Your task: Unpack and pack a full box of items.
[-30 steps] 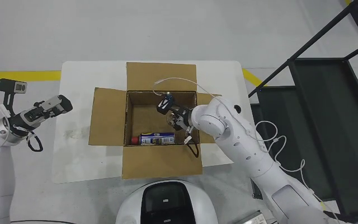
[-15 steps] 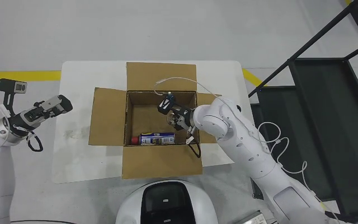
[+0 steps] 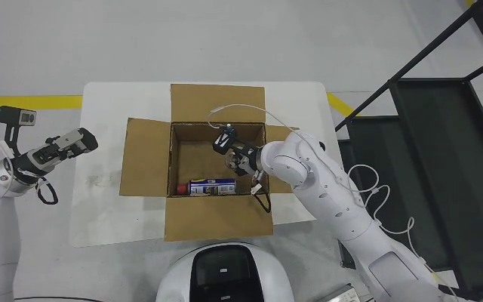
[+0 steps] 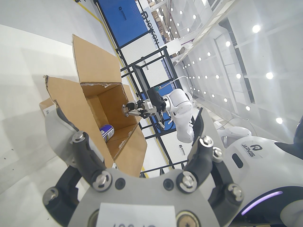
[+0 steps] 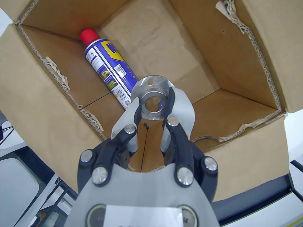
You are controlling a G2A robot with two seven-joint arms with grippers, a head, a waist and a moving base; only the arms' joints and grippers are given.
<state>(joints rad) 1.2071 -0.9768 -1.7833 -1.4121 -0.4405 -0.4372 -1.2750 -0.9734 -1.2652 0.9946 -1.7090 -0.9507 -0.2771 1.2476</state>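
One cardboard box (image 3: 143, 166), one spray can (image 5: 106, 67), one metal flange (image 5: 161, 86).

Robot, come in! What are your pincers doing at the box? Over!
Right pincer shut on metal ring, over open box. Left pincer open, off beside the table. Spray can flat on box floor, along a wall.

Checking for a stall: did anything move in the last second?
Barely. The right gripper, shut on the flange, held over the opening. Nothing was taken or let go. The can lies where it was on the box floor, the left gripper stayed open off to the side, and the box did not shift.
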